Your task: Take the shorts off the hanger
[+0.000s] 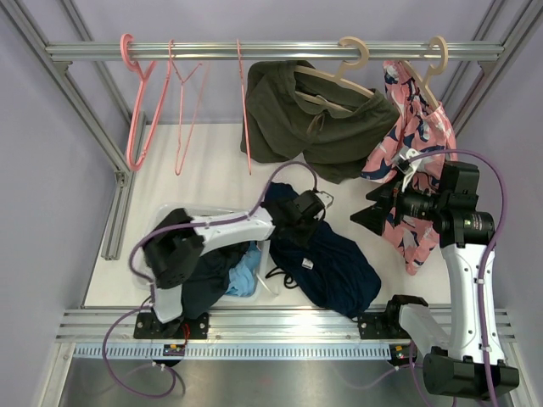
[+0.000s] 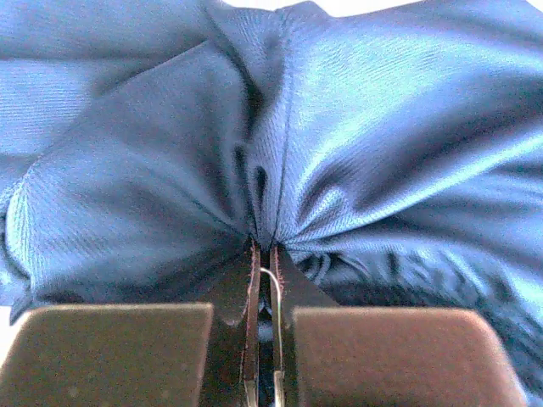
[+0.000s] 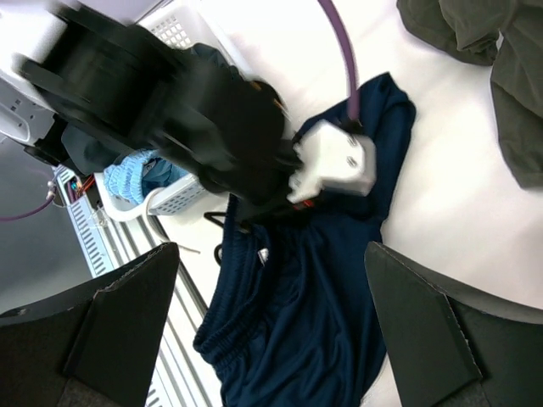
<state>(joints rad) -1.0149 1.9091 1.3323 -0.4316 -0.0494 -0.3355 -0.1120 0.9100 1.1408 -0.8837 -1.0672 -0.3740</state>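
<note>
While the basket [image 3: 174, 199] holds sky-blue shorts [image 1: 244, 273], left claw [image 2: 265, 250] pinches navy shorts [image 1: 335, 263], right claw [image 1: 366, 208] gapes empty.

deep navy shorts [image 2: 356, 127]: fine-weave cloth, slight sheen; rail [image 1: 280, 51]: brushed metal

A rail [image 1: 271, 51] runs across the back of the table [image 1: 212, 161]. Bare hangers [image 1: 140, 102] hang at its left, hung shorts [image 1: 314, 119] at the middle, a hung pair [image 1: 420, 136] at the right. A basket [image 3: 170, 199] sits near left, with binned shorts [image 1: 237, 275] in it. Flat shorts [image 1: 331, 263] lie just right of it, the left gripper [image 1: 307, 208] near their middle. The right gripper [image 1: 363, 208] hangs before the hung pair.
</note>
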